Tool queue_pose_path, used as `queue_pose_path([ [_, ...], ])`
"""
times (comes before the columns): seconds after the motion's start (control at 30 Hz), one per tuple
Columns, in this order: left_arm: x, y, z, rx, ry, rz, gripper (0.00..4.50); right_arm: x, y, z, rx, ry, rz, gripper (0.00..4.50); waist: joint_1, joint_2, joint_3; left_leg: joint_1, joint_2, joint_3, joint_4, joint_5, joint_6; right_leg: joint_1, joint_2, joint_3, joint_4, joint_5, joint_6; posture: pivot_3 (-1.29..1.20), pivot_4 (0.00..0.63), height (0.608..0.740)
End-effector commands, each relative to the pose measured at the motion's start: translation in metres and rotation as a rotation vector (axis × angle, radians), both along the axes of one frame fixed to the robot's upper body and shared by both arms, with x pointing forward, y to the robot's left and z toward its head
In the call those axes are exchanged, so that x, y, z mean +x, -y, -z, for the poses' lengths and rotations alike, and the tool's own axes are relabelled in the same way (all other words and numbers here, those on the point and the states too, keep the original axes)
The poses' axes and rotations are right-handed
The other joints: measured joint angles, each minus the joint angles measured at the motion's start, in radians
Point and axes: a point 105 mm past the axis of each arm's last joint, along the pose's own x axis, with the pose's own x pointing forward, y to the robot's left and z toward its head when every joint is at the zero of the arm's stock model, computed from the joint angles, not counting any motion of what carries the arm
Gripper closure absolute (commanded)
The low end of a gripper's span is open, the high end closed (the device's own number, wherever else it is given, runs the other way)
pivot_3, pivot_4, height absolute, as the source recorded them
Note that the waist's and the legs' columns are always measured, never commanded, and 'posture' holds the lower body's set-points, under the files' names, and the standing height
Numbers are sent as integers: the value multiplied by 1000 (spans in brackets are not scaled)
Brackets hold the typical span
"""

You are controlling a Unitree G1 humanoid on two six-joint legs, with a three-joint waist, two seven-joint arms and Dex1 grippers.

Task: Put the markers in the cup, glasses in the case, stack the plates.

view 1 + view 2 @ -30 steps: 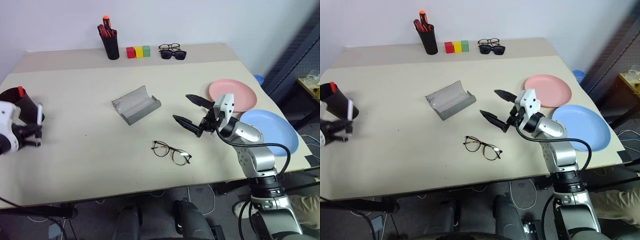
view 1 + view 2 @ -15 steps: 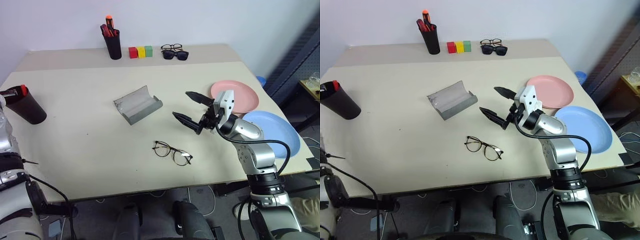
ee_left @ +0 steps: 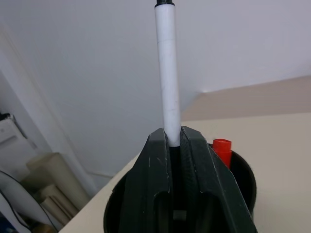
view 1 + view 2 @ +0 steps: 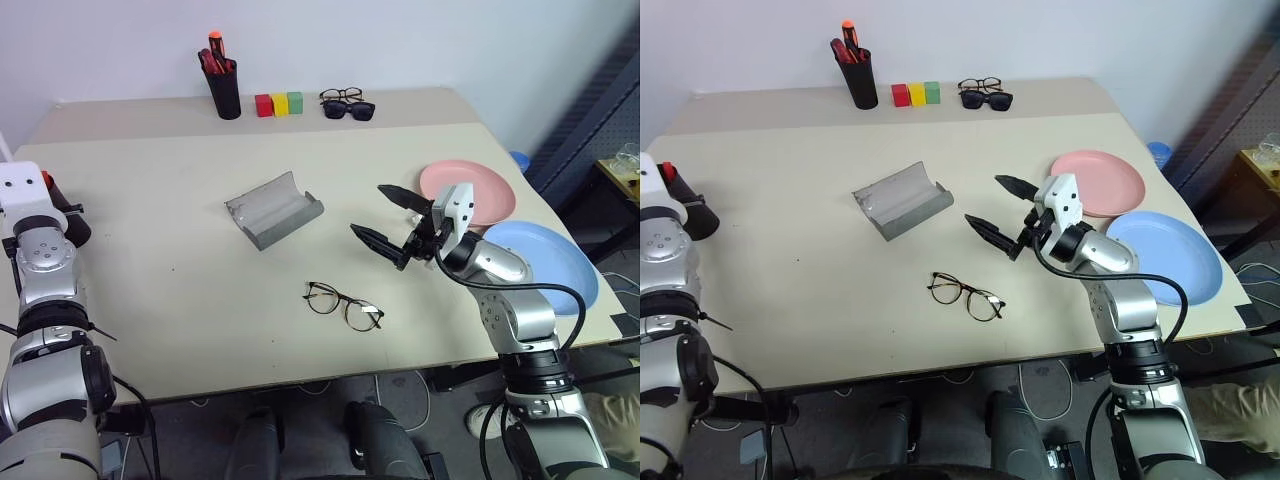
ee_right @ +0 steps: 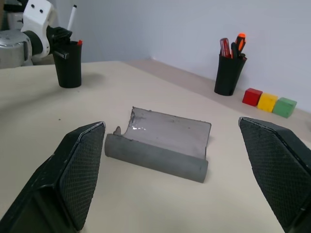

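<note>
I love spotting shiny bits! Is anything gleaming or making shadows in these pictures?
Right wrist view: the open grey hard-shell spectacle case has a small white glint on its lining. Left eye view: the thin black wire-framed eyeglasses cast only a faint shadow on the beige table; the light looks soft and even.

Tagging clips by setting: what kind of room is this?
Probably an office or lab: a plain beige table against a bare wall, a pen holder and colour blocks at the back, cables on the floor.
</note>
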Motion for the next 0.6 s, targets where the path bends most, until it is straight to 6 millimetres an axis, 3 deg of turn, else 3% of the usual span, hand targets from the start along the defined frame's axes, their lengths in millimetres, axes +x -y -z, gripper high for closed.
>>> queue_pose_path([
  [0.03,-2,-3,-22,13,76,-4,4485,-5,4,-17,7,73,5,0,0,0,0,0,0,0,0,0,0,0,0,0,0,0,0,0,150,740],
  [0.1,-3,-4,-22,8,76,-7,4485,-6,5,-16,7,72,7,0,0,0,0,0,0,0,0,0,0,0,0,0,0,0,0,0,150,740],
  [0.2,-5,-7,-20,3,70,-14,3330,-6,6,-15,6,69,10,0,0,0,0,0,0,0,0,0,0,0,0,0,0,0,0,0,150,740],
  [0.3,-5,-5,-18,-11,88,2,1885,-6,7,-14,6,66,12,0,0,0,0,0,0,0,0,0,0,0,0,0,0,0,0,0,150,740],
  [0.43,-1,5,-21,-32,138,50,1885,-5,8,-13,4,62,15,0,2,0,0,0,0,0,0,0,0,0,0,0,0,0,0,0,150,740],
  [0.6,14,52,-60,-155,345,293,1885,-7,14,-14,-6,62,28,0,6,0,0,-1,0,0,0,1,-3,0,0,0,-1,0,0,0,150,740],
])
